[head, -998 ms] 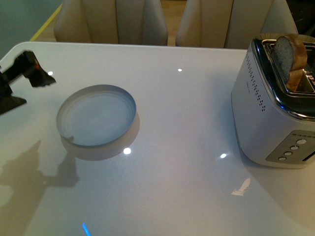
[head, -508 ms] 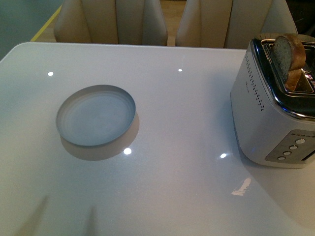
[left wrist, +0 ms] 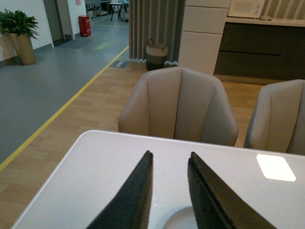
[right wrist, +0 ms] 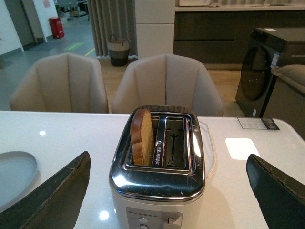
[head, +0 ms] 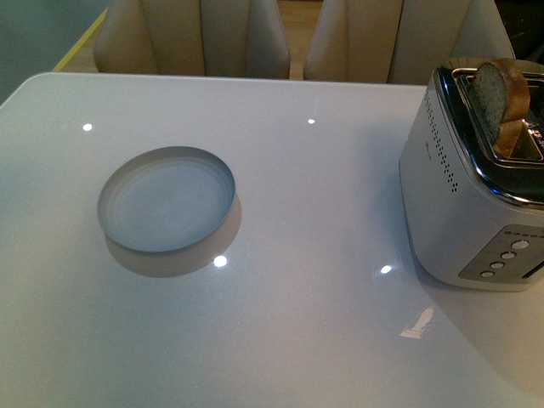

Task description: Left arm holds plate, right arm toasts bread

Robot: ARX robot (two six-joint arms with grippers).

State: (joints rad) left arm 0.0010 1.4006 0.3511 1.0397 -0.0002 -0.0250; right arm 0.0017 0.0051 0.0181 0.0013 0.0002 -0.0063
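The pale blue-grey plate (head: pixel 167 199) lies empty on the white table (head: pixel 314 212), left of centre. The bread (head: pixel 503 95) stands upright in a slot of the silver toaster (head: pixel 472 200) at the right, its rounded top sticking out. Neither arm shows in the front view. In the left wrist view my left gripper (left wrist: pixel 170 154) is nearly closed and empty, its fingers above the table, with the plate's rim (left wrist: pixel 180 218) just below them. In the right wrist view my right gripper (right wrist: pixel 169 160) is open wide, facing the toaster (right wrist: pixel 159 176) and the bread (right wrist: pixel 142 137); the plate's edge (right wrist: pixel 14 174) shows at one side.
Two beige chairs (head: pixel 191 38) stand behind the table's far edge. The toaster's buttons (head: pixel 506 255) face the near right. A small card (right wrist: pixel 257 123) lies on the table beyond the toaster in the right wrist view.
Earlier my left gripper was in the front view at the far left, beside the plate. It has drawn back out of that view. Plate, toaster and bread have not moved.
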